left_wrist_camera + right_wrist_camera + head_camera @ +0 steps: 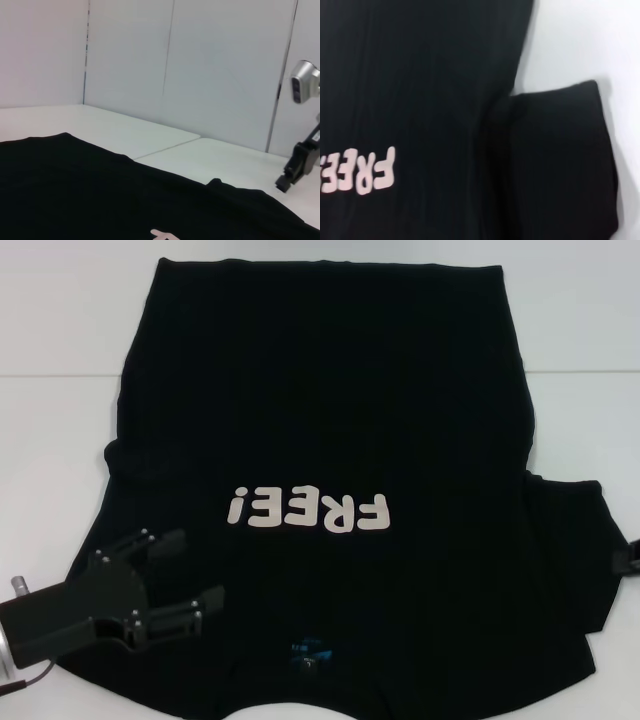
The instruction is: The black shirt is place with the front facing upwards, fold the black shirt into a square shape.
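Head view: left end effector (190, 573) spread wide over black shirt (320, 420); right end effector (628, 560) cropped, state unclear.

Black shirt (330, 440) covers most of the white table (50, 310); bare margins remain along both sides. Left gripper (185, 575), fingers spread, occupies the shirt's near-left sleeve.

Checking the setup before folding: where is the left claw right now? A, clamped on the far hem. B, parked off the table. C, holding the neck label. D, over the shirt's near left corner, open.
D: the left claw hangs open over the shirt at its near left sleeve area, gripping nothing.
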`<state>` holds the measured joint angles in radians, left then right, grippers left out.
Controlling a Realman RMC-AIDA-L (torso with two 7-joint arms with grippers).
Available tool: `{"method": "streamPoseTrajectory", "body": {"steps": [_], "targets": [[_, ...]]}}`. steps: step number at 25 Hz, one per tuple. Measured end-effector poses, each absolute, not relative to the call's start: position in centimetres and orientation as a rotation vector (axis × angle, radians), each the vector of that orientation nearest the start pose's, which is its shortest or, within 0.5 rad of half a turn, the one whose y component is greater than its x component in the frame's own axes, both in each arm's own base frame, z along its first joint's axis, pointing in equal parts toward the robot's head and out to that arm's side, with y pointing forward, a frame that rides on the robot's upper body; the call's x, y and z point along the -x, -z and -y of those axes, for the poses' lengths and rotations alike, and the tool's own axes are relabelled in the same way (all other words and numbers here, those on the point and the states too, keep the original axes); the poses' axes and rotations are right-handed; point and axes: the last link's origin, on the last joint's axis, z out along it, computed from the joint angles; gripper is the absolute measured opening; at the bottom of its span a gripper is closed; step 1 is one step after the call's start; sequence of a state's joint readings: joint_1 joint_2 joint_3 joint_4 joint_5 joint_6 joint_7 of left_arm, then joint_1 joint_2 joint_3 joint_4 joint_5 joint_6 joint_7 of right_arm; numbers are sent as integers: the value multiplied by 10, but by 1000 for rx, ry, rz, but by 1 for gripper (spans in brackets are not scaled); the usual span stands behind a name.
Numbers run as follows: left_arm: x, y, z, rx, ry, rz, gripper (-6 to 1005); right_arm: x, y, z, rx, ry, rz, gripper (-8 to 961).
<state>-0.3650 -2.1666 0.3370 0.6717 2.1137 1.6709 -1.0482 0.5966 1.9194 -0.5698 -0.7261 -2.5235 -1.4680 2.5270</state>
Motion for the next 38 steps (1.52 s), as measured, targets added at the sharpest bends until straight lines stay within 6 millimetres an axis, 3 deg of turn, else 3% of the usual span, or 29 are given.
{"method": "streamPoseTrajectory", "body": {"steps": [2, 9, 16, 21, 38], "targets": [[314, -2, -267, 2492, 778, 534, 919, -338, -80, -344, 1983, -214, -1961, 102], [313, -4, -269, 2470, 792, 534, 919, -354, -89, -323, 1931, -278, -2034, 345], [313, -6, -269, 2456, 800, 536, 919, -346, -85, -329, 1951, -276, -2049, 530], [314, -6, -268, 2451, 801, 538, 919, -339, -78, -334, 1969, -260, -2065, 735], [315, -7, -266, 2447, 808, 544, 920, -343, -79, -334, 1930, -231, -2081, 729]]}}
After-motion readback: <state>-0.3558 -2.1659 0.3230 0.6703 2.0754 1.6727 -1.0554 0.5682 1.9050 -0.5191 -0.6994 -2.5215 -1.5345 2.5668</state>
